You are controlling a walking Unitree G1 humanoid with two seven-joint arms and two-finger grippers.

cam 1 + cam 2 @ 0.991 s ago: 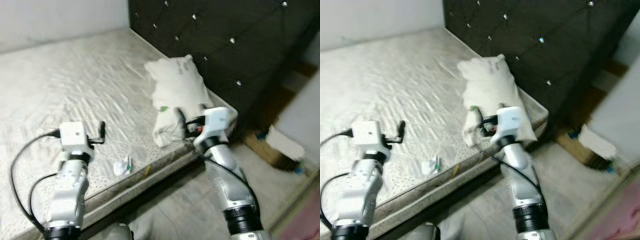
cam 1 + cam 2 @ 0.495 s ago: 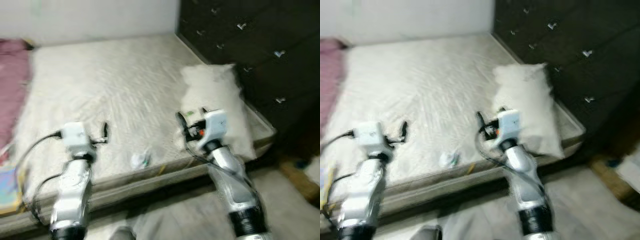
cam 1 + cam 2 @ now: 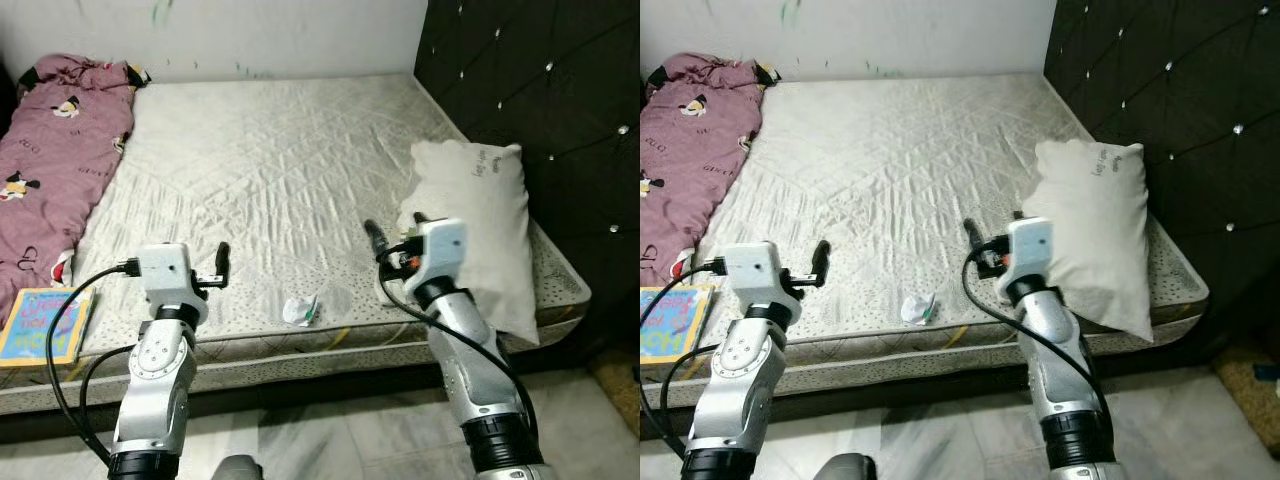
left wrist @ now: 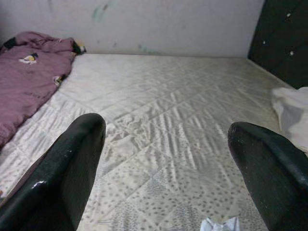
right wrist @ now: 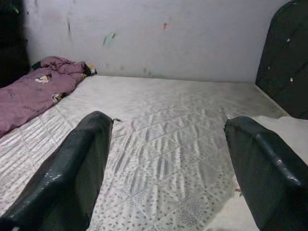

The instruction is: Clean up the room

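Mattress point(image 3: 270, 170) spans frame centre, wall behind at top, headboard point(image 3: 540, 110) along its right edge w/ pillow point(image 3: 480, 230) lying on the mattress just beside it at centre right. Blanket point(image 3: 55, 150) lies on the mattress at upper left; book point(image 3: 40, 325) at lower left on the near edge, below the blanket. Crumpled wrapper point(image 3: 300, 310) sits on the near edge at lower centre, between left gripper point(image 3: 222, 265) & right gripper point(image 3: 385, 240), both over the near edge, apart from it.

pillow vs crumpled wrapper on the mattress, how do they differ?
The pillow is large, plump and plain white; the crumpled wrapper is tiny, crushed and white with a green bit. The pillow lies beside the dark headboard; the wrapper sits near the front edge. Both rest on the mattress.
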